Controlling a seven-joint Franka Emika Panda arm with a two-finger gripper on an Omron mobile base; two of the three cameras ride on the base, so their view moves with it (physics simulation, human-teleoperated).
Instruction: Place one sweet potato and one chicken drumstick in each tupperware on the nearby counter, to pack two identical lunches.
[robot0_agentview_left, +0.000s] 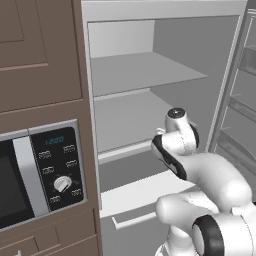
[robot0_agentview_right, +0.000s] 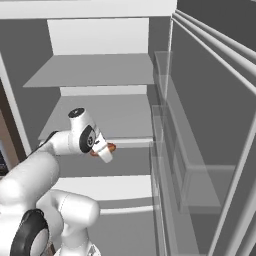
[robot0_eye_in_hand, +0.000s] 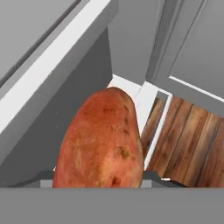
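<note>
1. Orange-brown sweet potato (robot0_eye_in_hand: 101, 140) sits lengthwise in the pincer (robot0_agentview_right: 101, 150), which is clamped on it, just in front of the open fridge's (robot0_agentview_left: 150, 75) middle shelf (robot0_agentview_right: 115, 117).
2. Judged step: carrying the potato out toward a tupperware on the desk.
3. Best handled by drawing straight back, clear of the shelf edge and the door bins (robot0_agentview_right: 195, 165) to the right, keeping the grip firm, since the rounded skin could slip.

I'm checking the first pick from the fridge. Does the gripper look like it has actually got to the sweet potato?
Probably yes. In the hand view the sweet potato sits right up against the gripper, nothing between them, and the right base view shows an orange bit at the gripper inside the open fridge. A firm hold can't be confirmed.
</note>
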